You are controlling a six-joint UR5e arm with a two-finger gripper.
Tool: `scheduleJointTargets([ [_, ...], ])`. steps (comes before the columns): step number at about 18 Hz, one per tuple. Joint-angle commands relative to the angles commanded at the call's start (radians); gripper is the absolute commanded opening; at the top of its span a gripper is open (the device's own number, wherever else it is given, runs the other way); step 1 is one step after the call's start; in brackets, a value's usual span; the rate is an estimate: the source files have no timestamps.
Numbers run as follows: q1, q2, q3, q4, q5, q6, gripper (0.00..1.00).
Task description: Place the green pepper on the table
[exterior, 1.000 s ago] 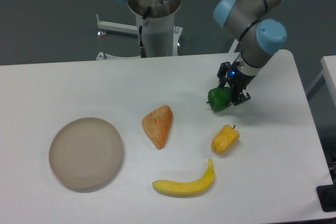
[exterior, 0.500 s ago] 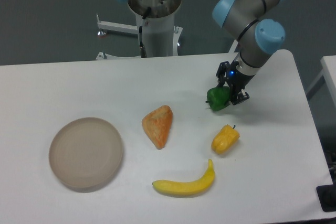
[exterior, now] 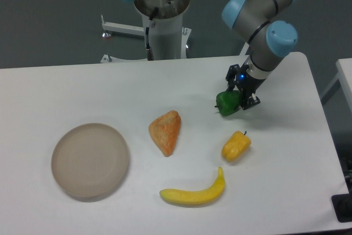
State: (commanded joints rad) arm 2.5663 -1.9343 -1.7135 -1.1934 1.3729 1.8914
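The green pepper [exterior: 227, 103] is a small glossy dark-green lobed toy at the right of the white table [exterior: 82, 89]. My gripper [exterior: 239, 96] is shut on the green pepper, its black fingers clamping the pepper's right side. The pepper hangs at or just above the tabletop; whether it touches I cannot tell. The arm comes down to it from the upper right.
A yellow-orange pepper [exterior: 236, 146] lies just below the gripper. A banana [exterior: 193, 192] lies near the front edge, an orange wedge-shaped piece [exterior: 166, 131] in the middle, and a round beige plate [exterior: 90, 160] at the left. The arm's base column [exterior: 164, 28] stands behind the table.
The gripper and the green pepper have shifted very slightly to the left. Everything else is unmoved.
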Motion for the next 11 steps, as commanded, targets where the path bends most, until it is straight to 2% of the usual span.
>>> scheduleJointTargets([
  [4,0.000,0.002,0.011,0.003,0.000,0.002,0.85],
  [6,0.002,0.003,0.017,0.003,0.000,0.000,0.97],
  [7,0.002,0.009,0.023,0.005,0.000,0.000,1.00],
  [11,0.003,0.017,0.058,0.008,0.006,0.000,1.00],
])
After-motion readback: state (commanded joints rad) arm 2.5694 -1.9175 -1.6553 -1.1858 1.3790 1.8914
